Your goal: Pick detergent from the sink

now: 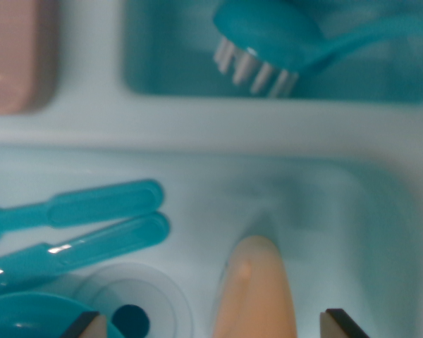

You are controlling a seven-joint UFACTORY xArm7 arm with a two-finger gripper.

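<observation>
As the wrist cam looks straight down into the pale sink basin (352,211), the detergent (255,292) sits bottom centre of the frame, a peach, tapered shape w/ its rounded tip pointing up the frame, lying on the basin floor. The gripper (211,325) is spread wide: one fingertip (84,325) pokes in at lower left, the other at lower right, and the detergent lies between them, nearer the right one, w/ a gap on both sides, so nothing's being gripped. Whole pic is blurry, edges soft.

Left side, mid-height: two teal utensil handles (106,222) lie side by side, nearly parallel, angled slightly, running off the left edge. Below them, bottom left, a teal bowl rim (28,313) curves in, partly behind the left fingertip. Just right of that, a round drain (132,318) w/ a dark centre.

Top of frame, a second, deeper teal compartment (155,70) holds a teal brush (268,39), white bristles facing down-frame, handle running off to the upper right. Upper left corner: a pink block (14,56), cut off by the edge, can't tell what it is.
</observation>
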